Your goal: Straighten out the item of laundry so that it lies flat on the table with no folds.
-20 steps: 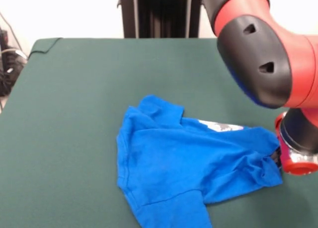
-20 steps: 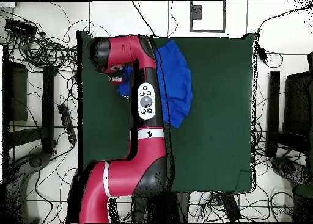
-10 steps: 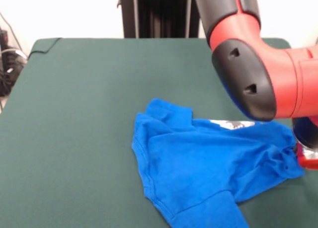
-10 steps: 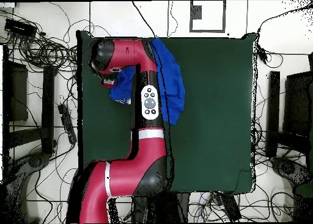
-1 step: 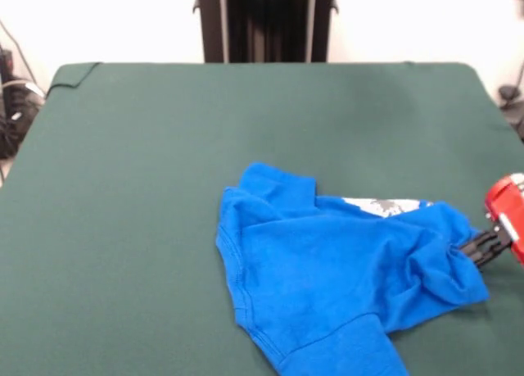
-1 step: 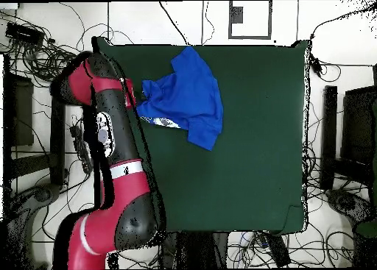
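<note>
Nowhere near flat yet: shirt (image 5: pixel 344 286) bunched and folded near table (image 5: pixel 164 147) edge, gripper (image 5: pixel 476 249) pinching its hem at one side, plenty left to spread.

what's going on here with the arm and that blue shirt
The robot's gripper is at one bunched edge of the blue T-shirt and seems to be pinching it, near a side edge of the green table. The shirt is still crumpled, folded over itself with only a strip of its print showing, so it is not flat yet.
</note>
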